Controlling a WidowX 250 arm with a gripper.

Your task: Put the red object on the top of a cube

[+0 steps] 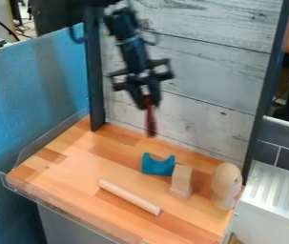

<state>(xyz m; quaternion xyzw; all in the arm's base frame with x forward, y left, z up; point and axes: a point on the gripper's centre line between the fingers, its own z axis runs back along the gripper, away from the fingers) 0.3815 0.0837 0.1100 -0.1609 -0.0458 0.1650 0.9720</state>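
Right now, taking the tabletop as your clock face from the camera's side, you are holding the gripper (148,101) high toward twelve o'clock, in front of the grey plank wall (204,71). Its fingers are closing in on the upper end of the slim red object (150,121), leaving only a narrow spread between them, and the object is hanging blunt end down in the air, well apart from the blocks.

Below it, the blue arched block (158,167) is sitting at two o'clock from the centre, its hollow facing up. Just beside it, at three o'clock, the pale wooden block (182,177) is standing upright, with a smaller light piece (181,192) showing at its foot. Farther out, between three and four, a rounded wooden figure (226,180) is standing near the edge. At six o'clock, a pale wooden rod (129,197) is lying aslant, its near end pointing toward four.
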